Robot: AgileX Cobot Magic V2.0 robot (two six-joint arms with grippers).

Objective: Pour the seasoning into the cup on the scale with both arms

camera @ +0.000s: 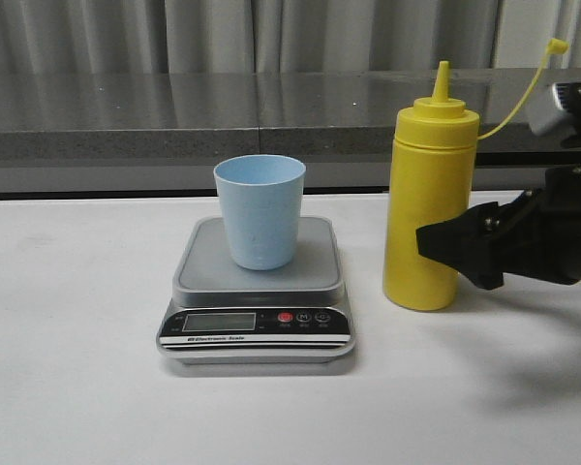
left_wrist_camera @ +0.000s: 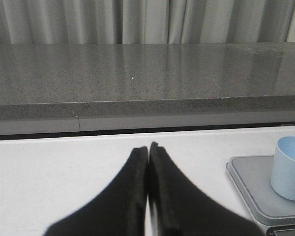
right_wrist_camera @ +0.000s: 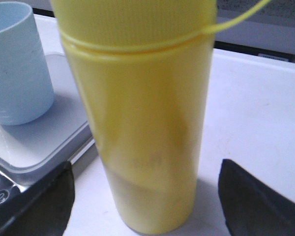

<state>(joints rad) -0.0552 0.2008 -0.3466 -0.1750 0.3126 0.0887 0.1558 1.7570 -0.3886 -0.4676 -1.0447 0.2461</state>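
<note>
Right pincer (right_wrist_camera: 145, 196) is spread wide with the seasoning bottle (camera: 429, 208) standing between its fingers (right_wrist_camera: 44, 206), not squeezed yet as far as I can tell from the gaps on both sides in the right wrist view. Left pincer (left_wrist_camera: 148, 147) is pressed together, holding nothing, parked over bare table (camera: 68, 368) well off to the side of the scale (camera: 257, 325).

The bottle stands upright on the table just beside the scale, nozzle uncapped, the little cap (camera: 558, 45) dangling on its tether. I'd guess it's soft squeeze plastic, smooth and a bit slippery, and it'll dent if I clamp hard. It's tall, so I'd grab around the middle of the body, below the shoulder ring, to keep it from tipping. Probably light; the wrist view shows what looks like only a shallow layer of contents near the bottom.

The cup (camera: 259, 211) sits upright on the scale's platform and looks light enough to get knocked over.

Front view gives me the whole layout and the nozzle, which the right wrist view crops off. Only the right wrist view shows the finger clearance. The left wrist view catches just the cup and a corner of the scale.
</note>
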